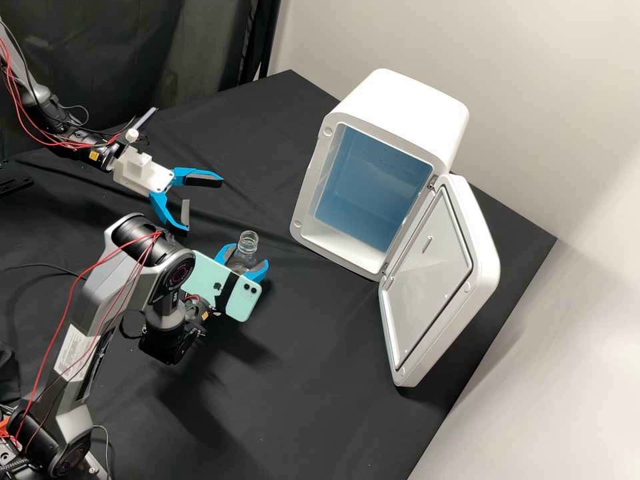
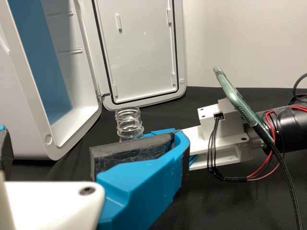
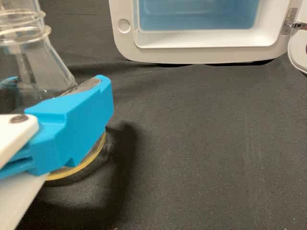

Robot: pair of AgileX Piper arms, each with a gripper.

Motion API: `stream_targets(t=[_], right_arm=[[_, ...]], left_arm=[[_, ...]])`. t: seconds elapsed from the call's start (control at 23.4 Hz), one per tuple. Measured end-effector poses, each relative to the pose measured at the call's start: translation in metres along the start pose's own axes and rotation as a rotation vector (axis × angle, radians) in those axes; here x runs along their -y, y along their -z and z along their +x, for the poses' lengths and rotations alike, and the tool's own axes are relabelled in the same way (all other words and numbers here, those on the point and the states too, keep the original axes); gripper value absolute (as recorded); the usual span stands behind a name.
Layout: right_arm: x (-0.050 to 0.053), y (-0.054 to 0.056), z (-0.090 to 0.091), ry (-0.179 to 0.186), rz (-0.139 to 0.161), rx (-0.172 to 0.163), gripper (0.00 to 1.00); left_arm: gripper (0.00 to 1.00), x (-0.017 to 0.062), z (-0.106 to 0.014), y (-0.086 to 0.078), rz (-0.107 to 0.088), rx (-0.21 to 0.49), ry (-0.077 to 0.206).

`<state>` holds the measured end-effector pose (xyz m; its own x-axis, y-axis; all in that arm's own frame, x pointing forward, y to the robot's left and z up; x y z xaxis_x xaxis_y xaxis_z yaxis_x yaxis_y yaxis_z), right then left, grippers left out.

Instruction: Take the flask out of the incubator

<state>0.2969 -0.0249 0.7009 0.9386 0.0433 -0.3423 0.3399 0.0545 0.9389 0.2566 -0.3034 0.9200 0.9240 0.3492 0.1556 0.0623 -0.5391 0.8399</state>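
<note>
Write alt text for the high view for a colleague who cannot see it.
The flask stands on the black bench outside the white incubator, with the blue fingers of the right gripper closed around it. The incubator's door hangs open on a blue interior, and the left gripper is open nearby.

I work over a bench draped in wrinkled matte black cloth, one corner pointing to the far side of the room. Behind it and along the right runs a plain white painted wall, softly and evenly lit. At the far left hangs a dark grey curtain, with slim black upright poles where it meets the wall. Past the bench's right edge a soft grey shadow lies on a pale surface; floor or wall, I cannot tell.
</note>
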Motion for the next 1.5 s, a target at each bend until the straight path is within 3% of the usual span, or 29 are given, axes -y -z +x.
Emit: stream_targets(t=[0.56, 1.03, 1.07, 1.5], right_arm=[[-0.0010, 0.0005, 0.0014, -0.004, -0.001, -0.004, 0.00], [0.0047, -0.0016, 0.0031, 0.001, 0.000, -0.009, 0.00], [0.0054, -0.0021, 0.0034, 0.002, -0.002, -0.007, 1.00], [0.0065, -0.0021, 0.0057, 0.004, -0.005, -0.008, 1.00]], left_arm=[[1.00, 0.0006, 0.0010, -0.0042, 0.002, 0.014, 0.002], [1.00, 0.0007, 0.0011, -0.0046, 0.002, 0.015, 0.003], [1.00, 0.0007, 0.0011, -0.0048, 0.002, 0.016, 0.003], [1.00, 0.0010, 0.0016, -0.0072, 0.003, 0.024, 0.004]])
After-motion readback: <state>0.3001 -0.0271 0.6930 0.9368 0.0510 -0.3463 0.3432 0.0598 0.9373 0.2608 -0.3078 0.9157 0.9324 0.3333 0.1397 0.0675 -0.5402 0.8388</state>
